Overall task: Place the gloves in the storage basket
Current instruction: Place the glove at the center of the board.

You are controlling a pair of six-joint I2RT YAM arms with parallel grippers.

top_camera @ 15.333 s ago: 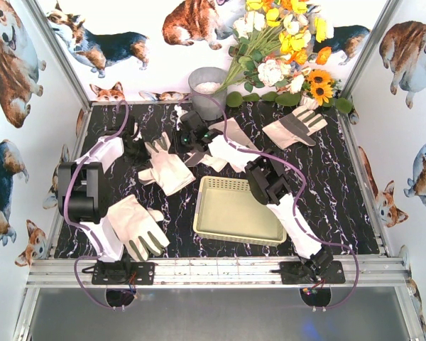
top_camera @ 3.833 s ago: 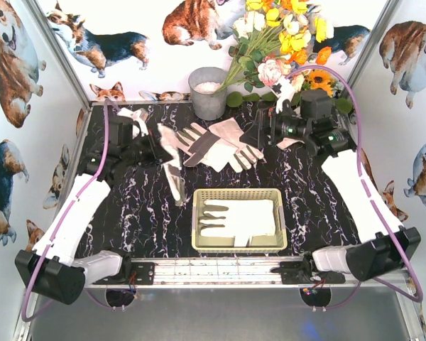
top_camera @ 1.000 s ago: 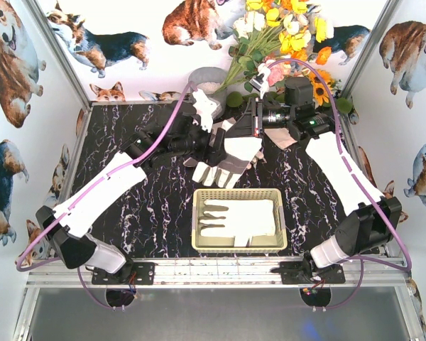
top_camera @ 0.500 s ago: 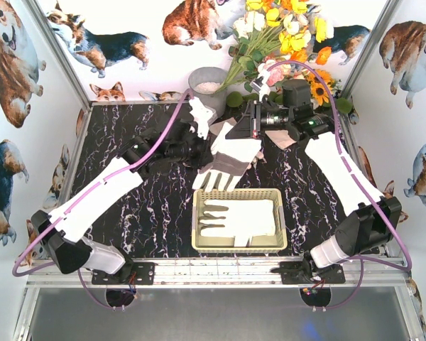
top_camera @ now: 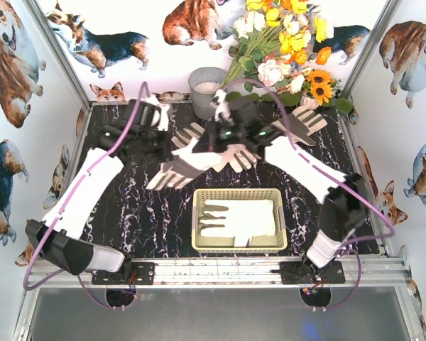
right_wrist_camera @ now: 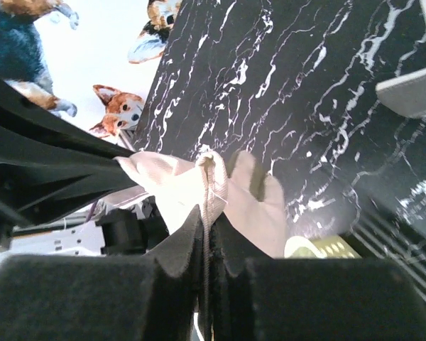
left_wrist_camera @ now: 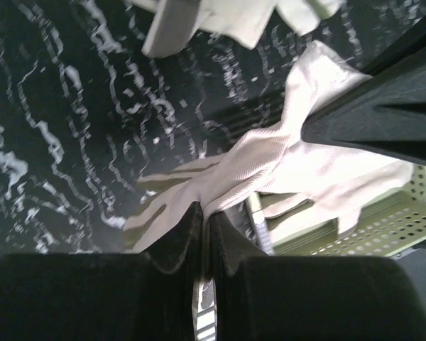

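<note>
The left gripper point(left_wrist_camera: 201, 210) and right gripper point(right_wrist_camera: 207, 213) are each pinched shut on one glove point(top_camera: 192, 160) — stretched in the air between them, long axis diagonal, fingertips toward the near left, just behind the far-left corner of the basket point(top_camera: 198, 224) — bare bench point(top_camera: 128, 213) below its fingertips.

Both arms inward — left gripper point(left_wrist_camera: 201, 213), right gripper point(right_wrist_camera: 207, 217) seemingly close together — jaws pinched tight
</note>
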